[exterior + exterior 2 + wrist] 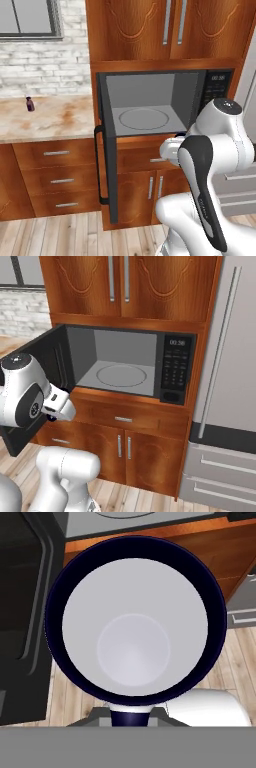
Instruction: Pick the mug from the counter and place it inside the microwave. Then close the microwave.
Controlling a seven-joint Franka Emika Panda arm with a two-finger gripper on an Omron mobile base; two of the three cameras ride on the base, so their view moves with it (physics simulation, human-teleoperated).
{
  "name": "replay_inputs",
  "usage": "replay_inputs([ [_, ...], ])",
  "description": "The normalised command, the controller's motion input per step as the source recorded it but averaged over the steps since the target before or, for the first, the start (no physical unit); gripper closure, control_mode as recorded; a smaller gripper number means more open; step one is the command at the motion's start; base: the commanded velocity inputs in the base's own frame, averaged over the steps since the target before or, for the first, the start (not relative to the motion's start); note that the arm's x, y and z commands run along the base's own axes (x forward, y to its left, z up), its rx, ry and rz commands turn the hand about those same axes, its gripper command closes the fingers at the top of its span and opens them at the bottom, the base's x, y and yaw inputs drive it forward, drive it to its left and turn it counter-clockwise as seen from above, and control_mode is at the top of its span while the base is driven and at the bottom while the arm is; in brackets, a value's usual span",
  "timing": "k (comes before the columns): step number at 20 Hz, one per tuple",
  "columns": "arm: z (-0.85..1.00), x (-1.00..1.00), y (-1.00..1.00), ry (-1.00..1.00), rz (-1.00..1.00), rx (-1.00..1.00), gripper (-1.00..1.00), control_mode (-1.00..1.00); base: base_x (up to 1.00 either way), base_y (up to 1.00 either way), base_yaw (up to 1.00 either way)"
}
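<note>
The mug [132,622] is seen from above in the hand view: white inside, with a dark blue rim. Its dark blue handle [130,716] sits at the bottom edge, and my gripper [131,718] is shut on it. The mug hangs just in front of and below the opening of the microwave [145,107], beside its open door [107,165]. The grey cavity holds only the round glass turntable [143,119] [121,376]. My hand [59,404] sits at the lower left of the opening in the right base view.
The counter [50,120] runs to the left with a tiny dark purple bottle [30,104] on it. The keypad [175,373] is right of the cavity. A grey fridge [230,381] stands at the right. Wooden cabinets [125,446] lie below and above.
</note>
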Motion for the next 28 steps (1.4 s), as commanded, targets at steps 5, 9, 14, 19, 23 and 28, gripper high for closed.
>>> replay_inputs([
  [5,0.0,0.0,0.0,0.0,0.0,0.0,1.0,1.0,-0.13,-0.12,-0.02],
  [9,0.0,0.0,0.0,0.0,0.0,0.0,1.0,1.0,-0.02,-0.29,-0.1],
  [14,0.0,0.0,0.0,0.0,0.0,0.0,1.0,1.0,0.0,-0.1,-0.05],
  [19,0.0,0.0,0.0,0.0,0.0,0.0,1.0,1.0,0.0,0.0,0.0],
  [23,0.0,0.0,0.0,0.0,0.0,0.0,1.0,1.0,0.0,0.0,0.0],
  [28,0.0,0.0,0.0,0.0,0.0,0.0,1.0,1.0,0.0,0.0,0.0],
])
